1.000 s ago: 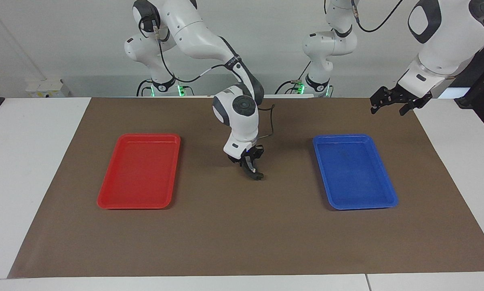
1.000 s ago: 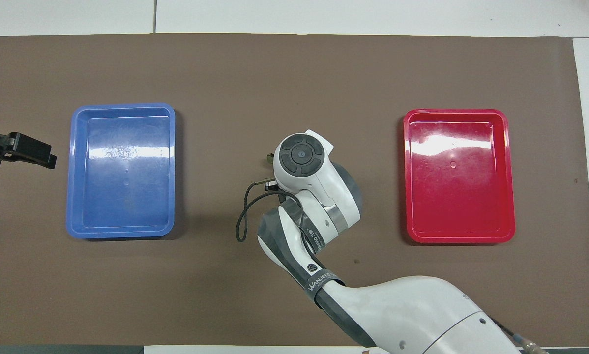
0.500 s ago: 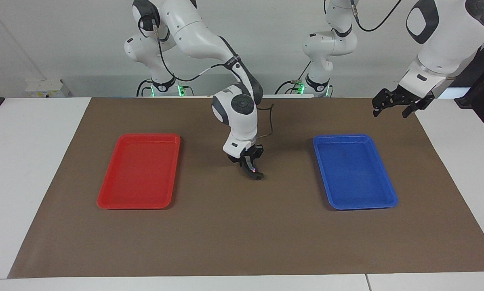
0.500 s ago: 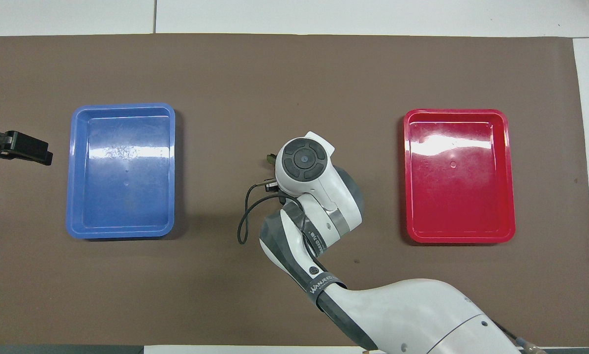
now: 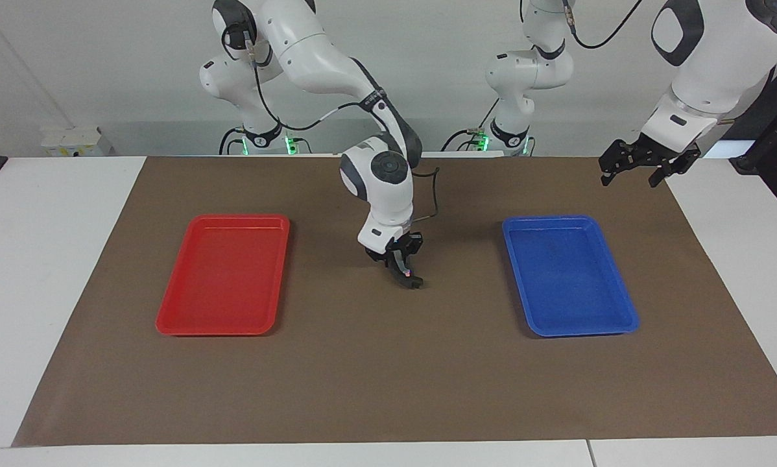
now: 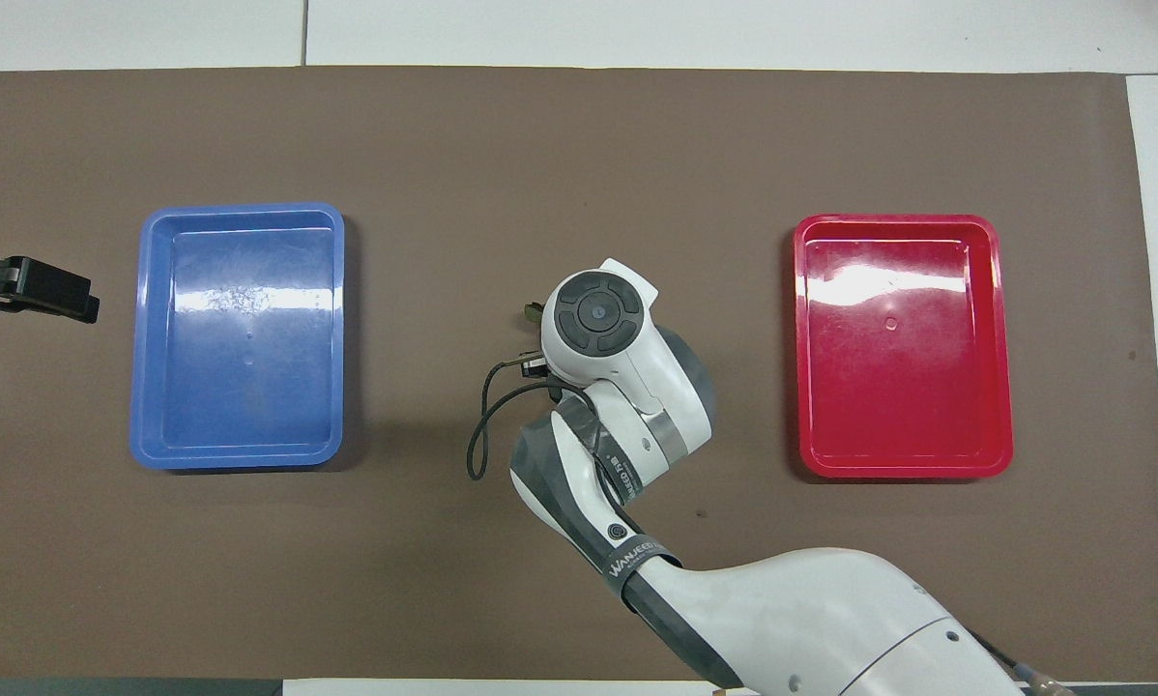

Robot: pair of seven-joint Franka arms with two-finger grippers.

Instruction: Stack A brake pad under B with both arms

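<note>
**Right gripper down at mat centre, left gripper parked at the edge**

I am watching the right gripper [image 5: 406, 275] pointing down at the middle of the brown mat [image 5: 388, 376], between the two trays. Its fingertips are apart, partly open. A small dark piece [image 5: 414, 283] is sitting at the tips, against the mat; I cannot tell whether it is a brake pad or part of the fingers, nor whether the gripper is pinching it. From overhead the wrist is hiding the fingers, and only a small dark-and-yellowish bit [image 6: 533, 312] is peeking out beside it.

I am not making out either brake piece with any certainty in either view.

The left gripper [image 5: 641, 163] is hanging in the air over the mat's edge at the left arm's end of the table, fingers spread wide and carrying nothing. This arm is waiting.

The blue tray [image 5: 570, 275] is lying on the mat toward the left arm's end, and the red tray [image 5: 226, 275] toward the right arm's end. Nothing is showing inside either tray.
</note>
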